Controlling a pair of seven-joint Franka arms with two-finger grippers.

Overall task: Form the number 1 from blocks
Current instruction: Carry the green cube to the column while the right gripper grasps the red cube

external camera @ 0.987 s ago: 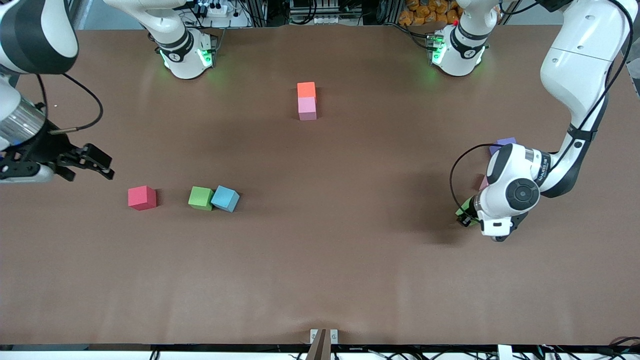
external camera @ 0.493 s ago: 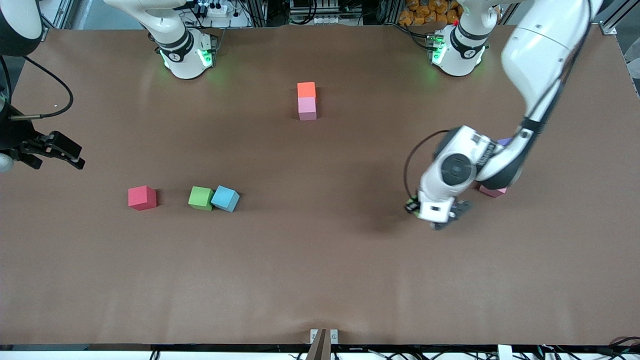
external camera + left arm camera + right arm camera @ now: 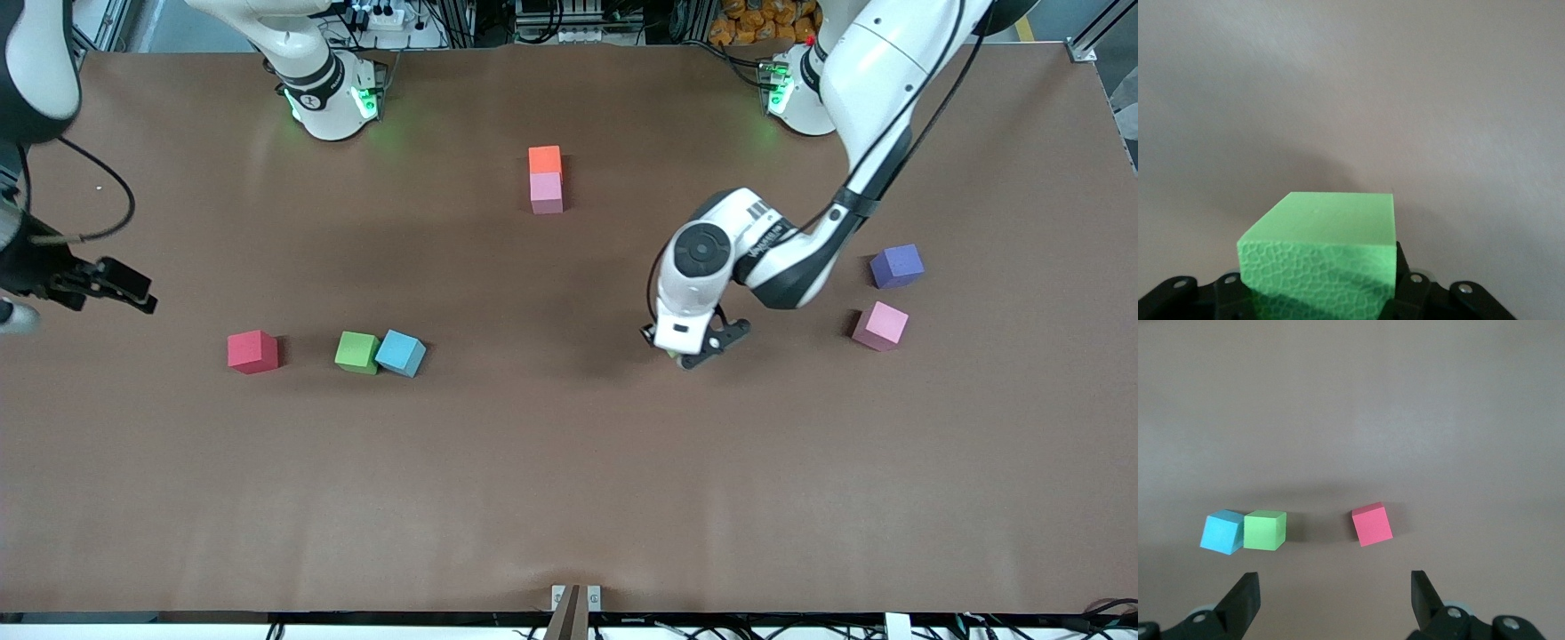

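Observation:
An orange block [image 3: 544, 160] and a pink block [image 3: 546, 193] lie touching in a short column near the middle of the table, the pink one nearer the front camera. My left gripper [image 3: 696, 349] hangs over bare table between that column and a second pink block [image 3: 880, 326]. It is shut on a green block [image 3: 1325, 253], which the hand almost hides in the front view. A red block [image 3: 252, 351] [image 3: 1372, 524] and another green block [image 3: 357, 352] [image 3: 1265, 530] sit toward the right arm's end. My right gripper [image 3: 135, 293] [image 3: 1335, 593] hovers open and holds nothing, near that end's edge.
A light blue cube [image 3: 400, 354] [image 3: 1223, 532] touches the green block on the table. A purple cube [image 3: 896, 266] sits just farther from the front camera than the second pink block. Both arm bases stand along the table's back edge.
The left arm has swung from its end of the table toward the middle with the green block, uncovering the purple cube and pink block. The right gripper pulled back toward its table end.

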